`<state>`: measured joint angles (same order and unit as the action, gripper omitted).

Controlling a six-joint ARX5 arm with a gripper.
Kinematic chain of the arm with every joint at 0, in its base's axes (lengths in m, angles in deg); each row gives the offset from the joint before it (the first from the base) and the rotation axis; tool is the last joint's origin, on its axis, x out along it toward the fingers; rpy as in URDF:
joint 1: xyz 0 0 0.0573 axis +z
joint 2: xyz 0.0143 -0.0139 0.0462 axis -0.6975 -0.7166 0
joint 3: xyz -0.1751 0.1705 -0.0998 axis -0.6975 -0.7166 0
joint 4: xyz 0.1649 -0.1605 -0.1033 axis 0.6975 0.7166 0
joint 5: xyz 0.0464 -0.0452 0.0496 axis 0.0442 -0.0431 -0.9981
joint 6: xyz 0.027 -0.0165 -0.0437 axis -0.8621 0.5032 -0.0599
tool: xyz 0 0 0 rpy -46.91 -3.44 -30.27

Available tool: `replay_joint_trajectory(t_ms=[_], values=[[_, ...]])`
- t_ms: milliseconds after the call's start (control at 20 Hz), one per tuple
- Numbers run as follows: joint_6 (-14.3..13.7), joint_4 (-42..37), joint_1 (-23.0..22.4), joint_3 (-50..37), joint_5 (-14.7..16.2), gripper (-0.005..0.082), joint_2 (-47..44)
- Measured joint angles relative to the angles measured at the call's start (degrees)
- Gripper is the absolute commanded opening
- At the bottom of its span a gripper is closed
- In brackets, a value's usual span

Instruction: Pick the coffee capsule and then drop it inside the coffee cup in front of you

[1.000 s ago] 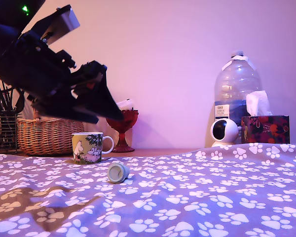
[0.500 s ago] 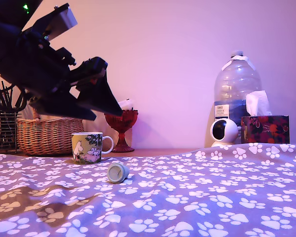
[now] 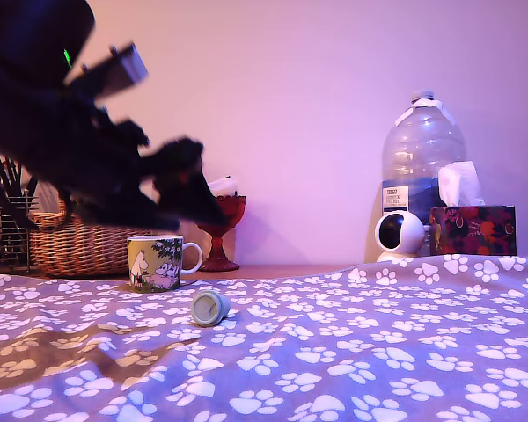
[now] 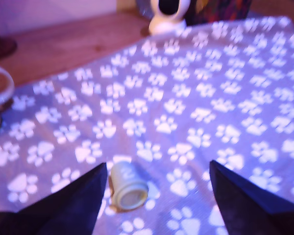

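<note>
From the exterior view I count one coffee capsule, small and tapered, lying on its side on the paw-print cloth, its round mouth facing the camera. Just behind it, toward the exterior view's left, stands one coffee cup, glossy ceramic with a white handle and a cartoon picture. The capsule and the cup are near but apart. The dark gripper hangs blurred above the cup. Behind are one woven basket, one red goblet, one clear plastic bottle, one round white camera and one tissue box.

In the wrist view the two dark pointed fingers stand wide apart, holding nothing; the capsule lies on the soft cloth just beside one of them.
</note>
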<state>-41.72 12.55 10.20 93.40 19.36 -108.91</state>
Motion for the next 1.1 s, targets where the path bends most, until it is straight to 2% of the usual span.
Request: replay_joint_trajectory(t_ms=[550, 850, 1100], values=[[0.48, -9.27, 0.07, 0.0, -2.56, 0.0627, -9.46], [1.68, -9.18, 0.68, 3.82, -2.91, 0.0627, -15.15], [4.59, -8.31, 0.81, 7.61, -3.69, 0.0626, -17.73]])
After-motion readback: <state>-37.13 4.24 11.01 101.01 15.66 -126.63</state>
